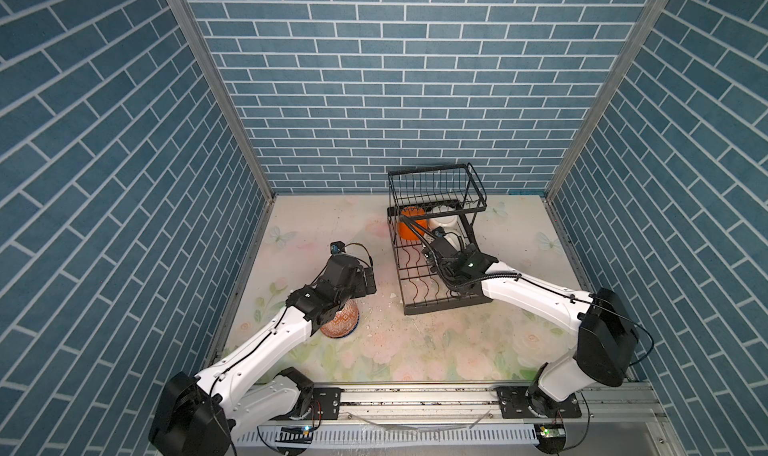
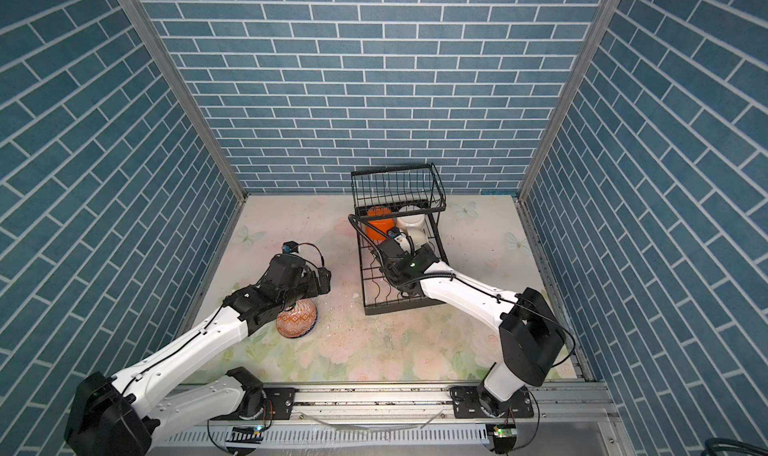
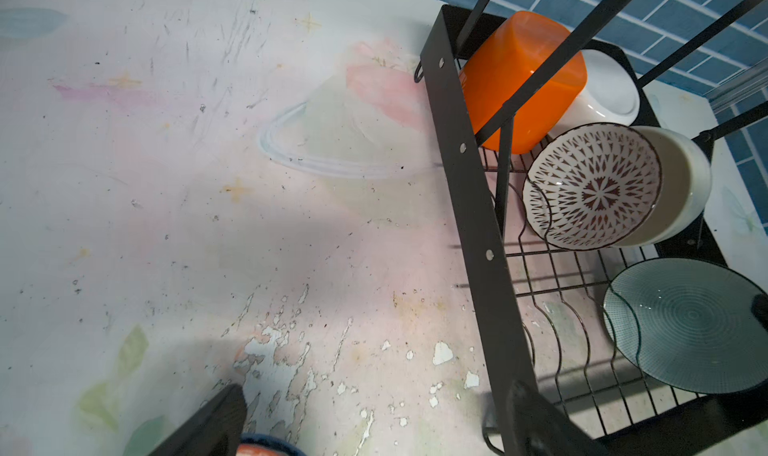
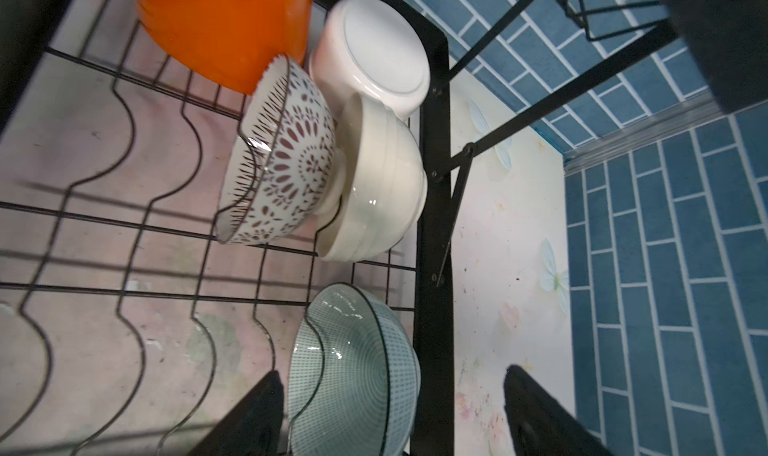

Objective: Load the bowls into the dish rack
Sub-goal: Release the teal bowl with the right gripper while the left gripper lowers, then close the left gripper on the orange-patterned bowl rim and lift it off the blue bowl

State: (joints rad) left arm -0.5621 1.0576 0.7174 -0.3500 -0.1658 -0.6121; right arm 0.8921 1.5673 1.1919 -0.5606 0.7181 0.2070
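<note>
Right gripper [image 4: 390, 416] jaws released, straddling the pale green bowl [image 4: 353, 371] standing in the dish rack [image 4: 432, 225]. Left gripper [image 3: 374, 425] jaws spread wide above the orange patterned bowl [image 1: 340, 325] on the tabletop [image 1: 415, 350].

You have the dish rack [image 2: 401, 263] standing on the floral worktop [image 2: 415, 342] towards its far edge, right of the middle, with an orange bowl [image 2: 379, 225] and two white bowls [image 2: 411, 222] [image 2: 417, 238] packed at its far end under the raised basket. Your right arm reaches into the rack's flat base, its gripper [image 2: 397, 242] just beside the nearer white bowl, jaws hidden. Near the worktop's left edge your left arm hangs over an orange patterned bowl [image 2: 298, 320] standing upright, its gripper [image 2: 322, 281] just past that bowl.
</note>
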